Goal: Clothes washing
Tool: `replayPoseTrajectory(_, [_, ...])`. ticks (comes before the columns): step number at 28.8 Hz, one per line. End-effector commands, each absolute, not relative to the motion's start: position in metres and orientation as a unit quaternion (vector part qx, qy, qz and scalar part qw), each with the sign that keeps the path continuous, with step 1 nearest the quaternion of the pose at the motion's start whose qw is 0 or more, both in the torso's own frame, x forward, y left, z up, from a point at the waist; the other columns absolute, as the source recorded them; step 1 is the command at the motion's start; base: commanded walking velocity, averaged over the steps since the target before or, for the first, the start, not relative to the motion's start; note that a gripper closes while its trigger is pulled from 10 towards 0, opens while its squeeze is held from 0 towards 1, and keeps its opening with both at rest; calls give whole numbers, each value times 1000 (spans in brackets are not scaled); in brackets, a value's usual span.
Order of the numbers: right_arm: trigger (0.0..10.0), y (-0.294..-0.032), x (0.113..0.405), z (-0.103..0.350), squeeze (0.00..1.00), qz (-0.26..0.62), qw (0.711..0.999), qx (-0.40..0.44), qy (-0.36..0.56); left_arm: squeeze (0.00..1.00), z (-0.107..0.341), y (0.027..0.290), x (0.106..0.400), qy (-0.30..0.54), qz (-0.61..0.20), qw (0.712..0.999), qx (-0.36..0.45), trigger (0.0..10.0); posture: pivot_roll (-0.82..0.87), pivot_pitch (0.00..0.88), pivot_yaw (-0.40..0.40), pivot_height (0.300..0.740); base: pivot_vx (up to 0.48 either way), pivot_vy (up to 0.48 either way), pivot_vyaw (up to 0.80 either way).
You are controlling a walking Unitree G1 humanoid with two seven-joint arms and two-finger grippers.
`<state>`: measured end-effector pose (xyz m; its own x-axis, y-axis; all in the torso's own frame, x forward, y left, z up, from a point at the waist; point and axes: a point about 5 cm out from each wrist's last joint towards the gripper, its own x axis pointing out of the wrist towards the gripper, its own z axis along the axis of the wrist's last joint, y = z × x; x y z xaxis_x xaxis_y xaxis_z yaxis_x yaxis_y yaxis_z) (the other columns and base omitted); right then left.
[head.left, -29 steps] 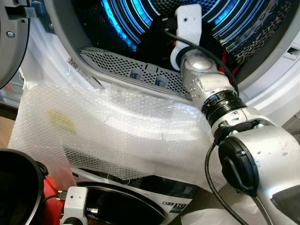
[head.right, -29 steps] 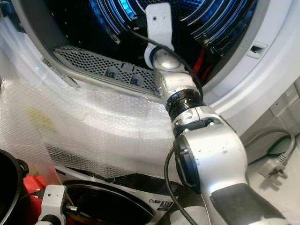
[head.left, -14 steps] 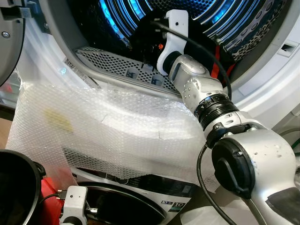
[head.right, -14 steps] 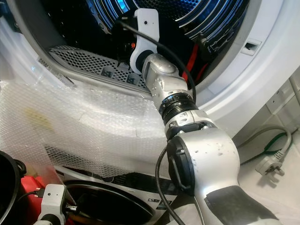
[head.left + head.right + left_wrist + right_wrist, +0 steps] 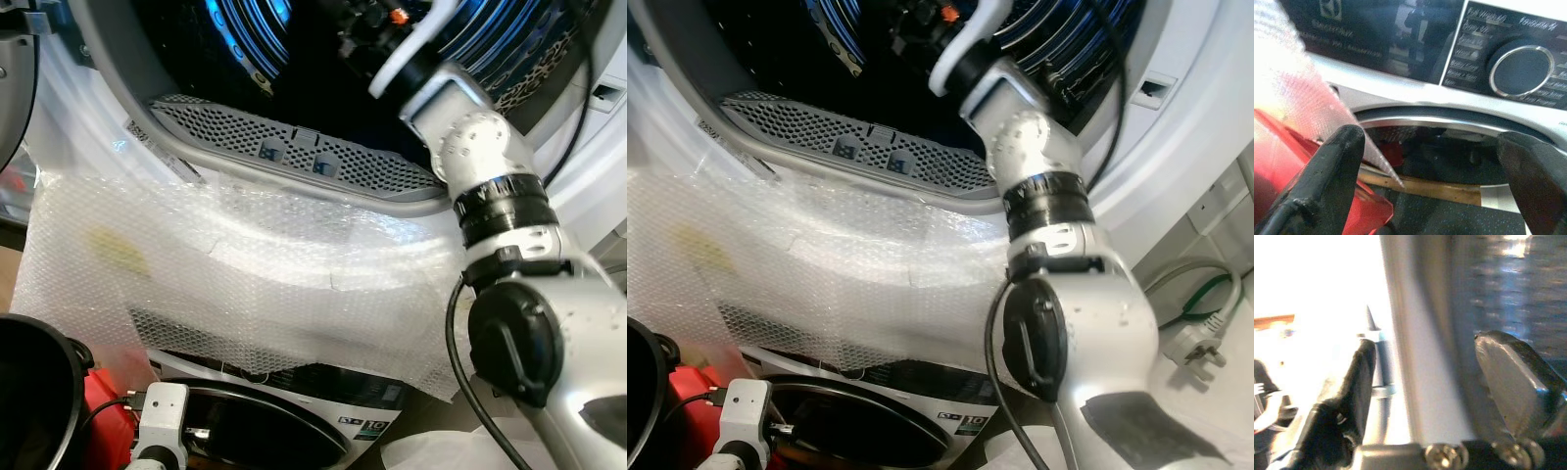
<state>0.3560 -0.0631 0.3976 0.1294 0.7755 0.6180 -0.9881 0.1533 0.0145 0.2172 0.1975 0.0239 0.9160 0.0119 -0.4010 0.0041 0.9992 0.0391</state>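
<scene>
An upper machine's round opening (image 5: 294, 147) stands open, its drum (image 5: 245, 29) lit blue inside. Perforated, shiny metal wall shows at the drum's right side. My right arm (image 5: 480, 157) reaches up into the drum, and my right gripper (image 5: 1420, 377) is open with nothing held; a grey metal edge of the drum runs between its fingers (image 5: 1352, 382). My left gripper (image 5: 1430, 166) hangs low and open before the lower machine's door rim (image 5: 1449, 122) and control dial (image 5: 1520, 71).
Bubble wrap (image 5: 245, 274) hangs over the front between the two machines. A black tub (image 5: 29, 392) and a red thing (image 5: 98, 397) sit at the lower left. A grey plug and cable (image 5: 1195, 343) lie by the wall at right.
My right arm has swung up and to the right, carrying the gripper higher in the drum and turning it leftward. The left arm has stayed low.
</scene>
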Motion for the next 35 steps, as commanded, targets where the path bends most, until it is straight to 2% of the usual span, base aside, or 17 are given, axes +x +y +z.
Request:
replayPoseTrajectory(1, [10000, -66, 340, 405, 0, 640, 688, 218, -264, 0, 20, 194, 216, 213, -5, 977, 17, 10000, 144, 52, -163, 740, 0, 0, 0])
replayPoseTrajectory(3, [10000, -65, 324, 404, 0, 668, 654, 237, -265, 0, 20, 193, 217, 213, -6, 977, 17, 10000, 143, 48, -164, 740, 0, 0, 0])
replayPoseTrajectory(6, [10000, -64, 275, 380, 0, 748, 570, 218, -261, 0, 20, 190, 219, 212, -12, 977, 17, 10000, 145, 45, -169, 740, 0, 0, 0])
replayPoseTrajectory(8, [10000, -60, 256, 361, 0, 768, 547, 254, -215, 0, 19, 190, 219, 211, -13, 977, 17, 10000, 147, 42, -174, 740, 0, 0, 0])
replayPoseTrajectory(15, [10000, -56, 232, 312, 0, 789, 541, 266, -119, 0, 17, 190, 217, 213, -13, 977, 17, 10000, 145, 38, -177, 740, 0, 0, 0])
replayPoseTrajectory(18, [10000, -60, 211, 290, 0, 796, 520, 303, -69, 0, 17, 191, 218, 213, -14, 977, 19, 10000, 144, 42, -174, 740, 0, 0, 0])
replayPoseTrajectory(21, [10000, -62, 205, 275, 0, 791, 529, 304, -36, 0, 18, 192, 219, 213, -14, 977, 20, 10000, 141, 46, -171, 740, 0, 0, 0])
replayPoseTrajectory(23, [10000, -62, 201, 255, 0, 783, 546, 298, 14, 0, 18, 192, 219, 214, -14, 977, 20, 10000, 141, 51, -171, 740, 0, 0, 0])
replayPoseTrajectory(24, [10000, -61, 200, 242, 0, 777, 557, 288, 44, 0, 17, 192, 219, 214, -15, 976, 21, 10000, 141, 51, -172, 740, 0, 0, 0])
replayPoseTrajectory(25, [10000, -60, 200, 215, 0, 761, 587, 259, 97, 0, 17, 193, 219, 214, -14, 976, 22, 10000, 144, 54, -173, 740, 0, 0, 0])
replayPoseTrajectory(26, [10000, -60, 199, 202, 0, 752, 602, 241, 118, 0, 18, 193, 219, 214, -14, 976, 22, 10000, 144, 54, -173, 740, 0, 0, 0])
replayPoseTrajectory(32, [10000, -76, 204, 135, 0, 695, 642, 234, 224, 0, 16, 194, 217, 215, -11, 976, 22, 10000, 149, 63, -177, 740, 0, 0, 0])
replayPoseTrajectory(33, [10000, -79, 206, 120, 0, 671, 661, 228, 248, 0, 16, 194, 216, 216, -11, 976, 23, 10000, 150, 66, -180, 740, 0, 0, 0])
replayPoseTrajectory(35, [10000, -80, 207, 115, 0, 663, 667, 224, 255, 0, 16, 194, 216, 216, -11, 976, 23, 10000, 150, 66, -180, 740, 0, 0, 0])
